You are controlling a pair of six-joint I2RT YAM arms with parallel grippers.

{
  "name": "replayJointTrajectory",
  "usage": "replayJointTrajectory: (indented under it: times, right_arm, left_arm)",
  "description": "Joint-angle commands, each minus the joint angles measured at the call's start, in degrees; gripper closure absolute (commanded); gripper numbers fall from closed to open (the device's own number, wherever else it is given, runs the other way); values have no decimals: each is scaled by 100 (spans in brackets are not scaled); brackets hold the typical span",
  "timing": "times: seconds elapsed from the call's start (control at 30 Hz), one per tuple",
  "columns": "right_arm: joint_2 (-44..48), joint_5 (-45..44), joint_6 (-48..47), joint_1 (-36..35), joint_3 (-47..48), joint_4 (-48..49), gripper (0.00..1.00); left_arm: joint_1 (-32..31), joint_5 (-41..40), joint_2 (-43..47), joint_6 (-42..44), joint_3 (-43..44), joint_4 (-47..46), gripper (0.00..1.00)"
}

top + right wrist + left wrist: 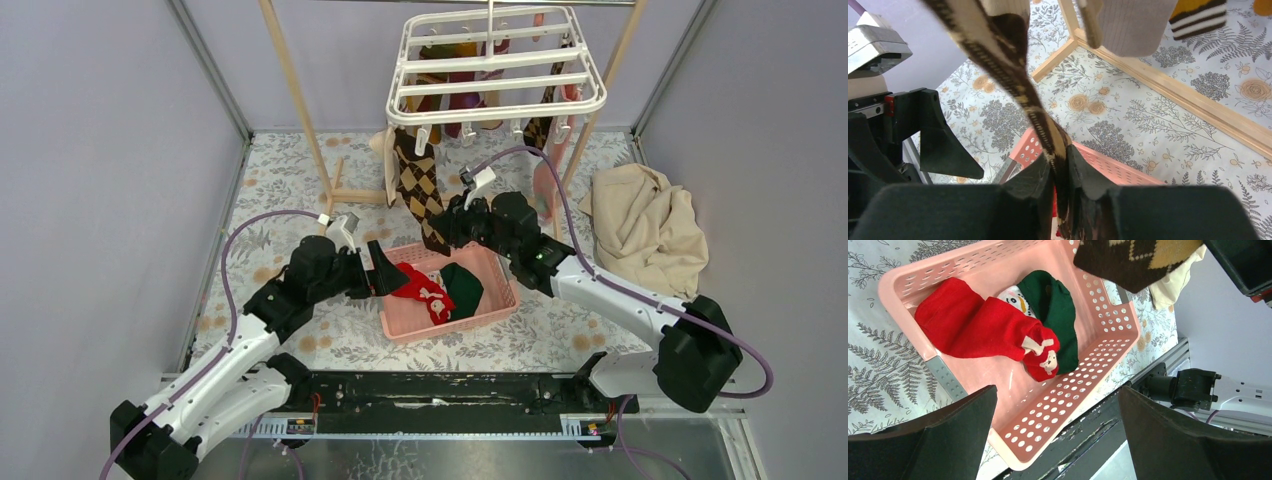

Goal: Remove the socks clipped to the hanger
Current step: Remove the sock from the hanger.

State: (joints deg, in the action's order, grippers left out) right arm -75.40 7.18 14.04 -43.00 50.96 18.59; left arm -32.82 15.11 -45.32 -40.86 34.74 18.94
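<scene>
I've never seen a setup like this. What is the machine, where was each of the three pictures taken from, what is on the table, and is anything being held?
Two robot arms are bolted at the near edge of a table. The wide picture looks down from above and behind them. The other two come from a camera on each wrist. The right hand is closed on a brown argyle sock that hangs from the white hanger. The left hand is open and empty at the edge of a pink basket, which holds a red sock and a green sock. A beige cloth lies on the right.
</scene>
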Motion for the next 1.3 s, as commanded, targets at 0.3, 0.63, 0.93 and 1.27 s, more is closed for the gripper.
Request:
replayJointTrajectory:
  times: [0.3,0.63,0.93,1.27]
  right_arm:
    - [504,643,317,24,312,-215,100]
    - [792,1080,625,25,265,-263,100]
    - [961,1195,814,25,199,-135,100]
    - [839,1229,1089,24,396,-27,100]
  left_arm:
    - [-36,54,233,-190,-69,-357,1]
    - [-46,319,247,-501,-60,-1086,1]
    - [-49,227,345,-618,208,-949,1]
    - [-48,271,478,-617,398,-810,1]
